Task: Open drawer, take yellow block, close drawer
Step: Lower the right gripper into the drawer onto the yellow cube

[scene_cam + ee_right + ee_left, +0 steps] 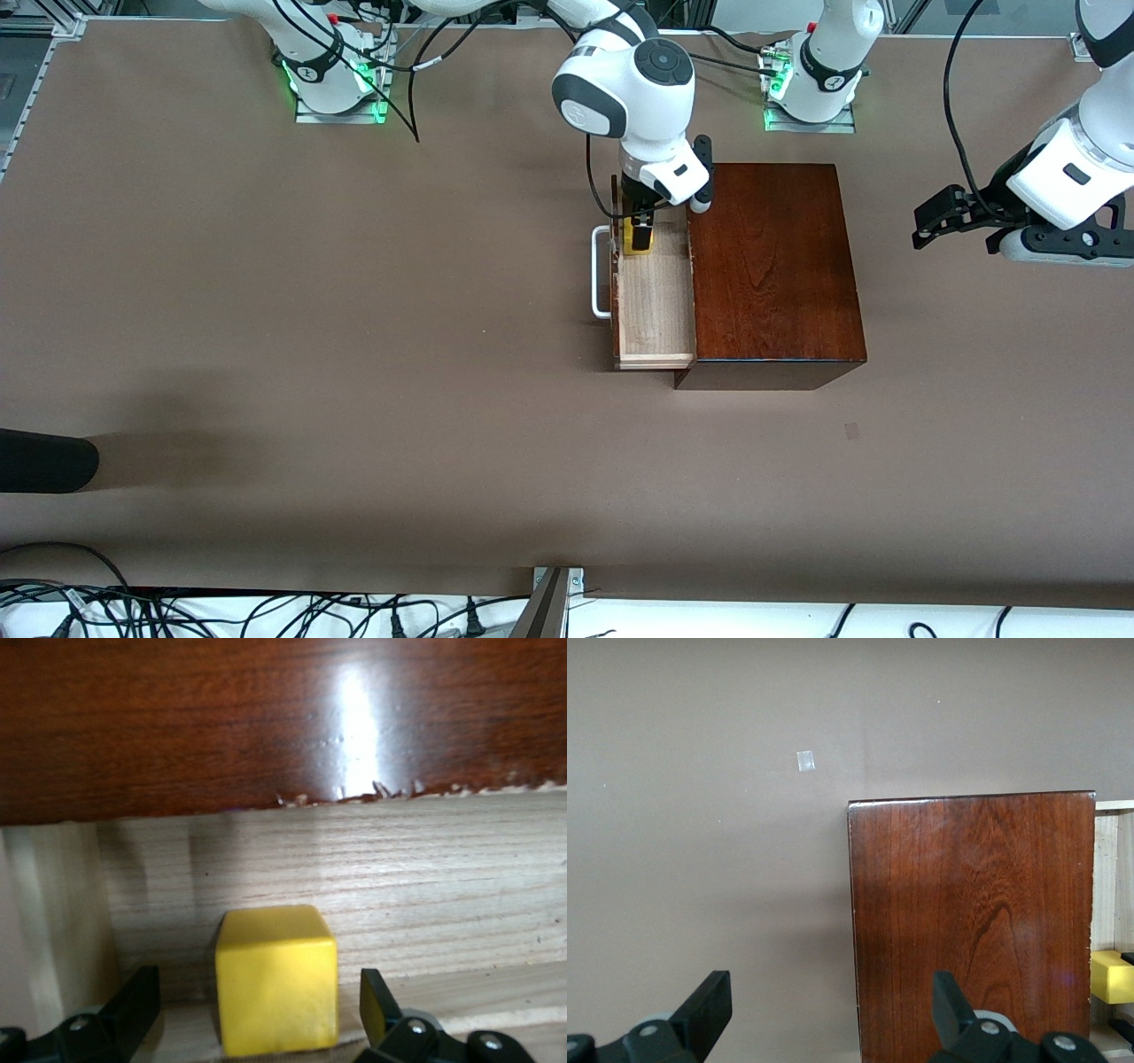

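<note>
The drawer (656, 306) stands pulled out of the dark mahogany box (775, 266), its white handle (600, 270) toward the right arm's end. The yellow block (637, 239) sits on the drawer's floor at the corner farthest from the front camera. My right gripper (639, 232) reaches down into the drawer. In the right wrist view the yellow block (276, 979) lies between the open fingers (137, 997) with a gap on each side. My left gripper (926, 229) waits open in the air over the table, past the box at the left arm's end.
A black rounded object (44, 461) juts in at the table's edge at the right arm's end. A small tape mark (851, 431) lies on the brown table nearer the front camera than the box. Cables (266, 611) run along the near edge.
</note>
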Robot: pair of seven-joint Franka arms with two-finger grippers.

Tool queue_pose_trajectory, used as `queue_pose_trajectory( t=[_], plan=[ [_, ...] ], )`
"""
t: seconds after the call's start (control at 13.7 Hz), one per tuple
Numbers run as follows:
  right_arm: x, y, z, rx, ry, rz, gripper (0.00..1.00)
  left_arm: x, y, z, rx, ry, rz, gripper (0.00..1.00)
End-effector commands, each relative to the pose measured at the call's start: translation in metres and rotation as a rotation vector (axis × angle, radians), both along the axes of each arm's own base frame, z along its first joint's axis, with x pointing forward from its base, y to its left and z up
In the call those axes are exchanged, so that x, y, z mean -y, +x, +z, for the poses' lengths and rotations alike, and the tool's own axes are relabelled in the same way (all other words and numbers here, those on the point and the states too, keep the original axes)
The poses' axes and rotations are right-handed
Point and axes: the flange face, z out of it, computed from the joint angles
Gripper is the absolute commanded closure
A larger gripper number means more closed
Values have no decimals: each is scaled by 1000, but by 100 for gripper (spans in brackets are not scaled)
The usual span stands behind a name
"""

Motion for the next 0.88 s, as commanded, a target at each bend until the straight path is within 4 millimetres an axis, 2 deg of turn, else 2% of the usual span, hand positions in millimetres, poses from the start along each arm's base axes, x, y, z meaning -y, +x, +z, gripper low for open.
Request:
queue_pose_trajectory(
  t=[0.0,0.07,0.15,0.22,0.29,0.37,0.44,0.66,0.8],
  plan=[
    [-4,7,-10,21,2,25,0,2,5,8,-2,5,-23,0],
    [-5,8,-10,27,14,26,2,2,5,8,-3,3,-23,0],
    [-5,10,-9,30,18,26,13,1,5,8,-3,3,-21,0],
    [-5,10,-9,30,17,32,36,2,5,8,-3,2,-21,0],
    [-4,10,-9,29,14,30,73,2,5,8,-3,2,-21,0],
    [-4,10,-6,29,14,24,94,2,5,8,-3,2,-21,0],
    [-4,10,-4,29,16,22,100,2,5,7,-4,2,-21,0],
    [-4,7,2,21,4,-1,100,1,5,7,-4,0,-20,0],
    [-4,13,44,30,13,-21,100,1,5,7,-6,0,-18,0]
  ],
)
